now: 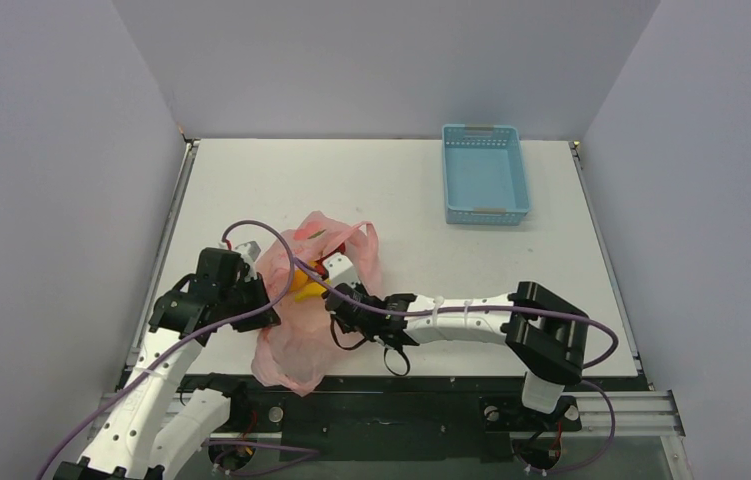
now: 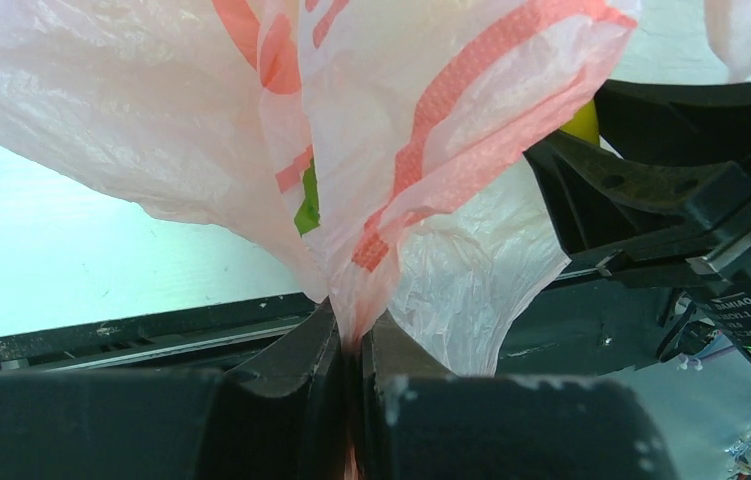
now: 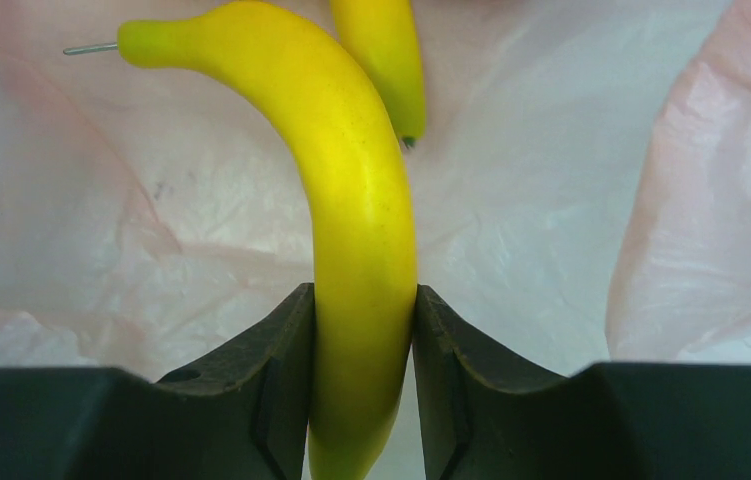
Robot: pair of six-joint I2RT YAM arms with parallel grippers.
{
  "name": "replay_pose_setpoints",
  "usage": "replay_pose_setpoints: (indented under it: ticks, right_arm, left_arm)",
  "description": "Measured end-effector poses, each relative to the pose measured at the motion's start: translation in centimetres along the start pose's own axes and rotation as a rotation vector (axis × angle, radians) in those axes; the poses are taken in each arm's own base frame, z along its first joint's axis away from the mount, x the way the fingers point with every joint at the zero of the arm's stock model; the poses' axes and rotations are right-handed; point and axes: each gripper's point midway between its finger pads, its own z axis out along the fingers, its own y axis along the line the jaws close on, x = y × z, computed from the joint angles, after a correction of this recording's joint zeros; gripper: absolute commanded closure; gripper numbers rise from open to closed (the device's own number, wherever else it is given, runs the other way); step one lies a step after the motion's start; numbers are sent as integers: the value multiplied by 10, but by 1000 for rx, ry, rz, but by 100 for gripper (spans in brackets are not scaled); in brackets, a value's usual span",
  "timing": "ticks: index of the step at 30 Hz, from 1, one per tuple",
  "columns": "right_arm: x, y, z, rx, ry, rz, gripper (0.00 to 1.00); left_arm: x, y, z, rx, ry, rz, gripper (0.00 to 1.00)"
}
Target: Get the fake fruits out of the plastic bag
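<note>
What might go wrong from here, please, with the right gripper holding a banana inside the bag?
The banana is smooth and curved, so it may slip or swivel in the right gripper. The left gripper pinches only a thin fold of the plastic bag, which might tear or pull free.

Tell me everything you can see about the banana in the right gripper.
The banana is bright yellow, smooth and glossy like plastic, curving to a narrow stem end with a thin metal pin sticking out. The right gripper is shut on its lower part, a finger on each side. The crinkly pink plastic bag lies behind it, and a second banana sits just beyond its curve.
</note>
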Motion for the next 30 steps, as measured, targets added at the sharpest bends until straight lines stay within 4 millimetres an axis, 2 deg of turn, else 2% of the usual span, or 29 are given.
replay_pose_setpoints:
  ticks: [5, 10, 16, 20, 22, 24, 28, 30]
  right_arm:
    - [9, -12, -19, 7, 1, 8, 100]
    - [-4, -24, -56, -44, -125, 73, 100]
    - [-48, -29, -101, -134, -332, 169, 100]
    - [-85, -45, -134, -142, -480, 232, 100]
    - [-100, -63, -142, -110, -532, 274, 100]
    - [-111, -95, -139, -38, -565, 330, 100]
    - [-113, -182, -121, 180, -570, 457, 100]
    - [-108, -217, -112, 275, -538, 497, 100]
  left_arm:
    - [-1, 0, -2, 4, -13, -1, 96]
    - [-1, -1, -3, 9, -22, 1, 96]
    - [-2, 0, -3, 11, -22, 1, 97]
    - [-1, -1, -4, 15, -20, 5, 97]
    - [-1, -1, -4, 18, -21, 6, 98]
    - [-1, -2, -4, 22, -23, 7, 98]
    - [-1, -3, -5, 30, -25, 9, 98]
    - [-2, -3, -5, 30, -26, 6, 98]
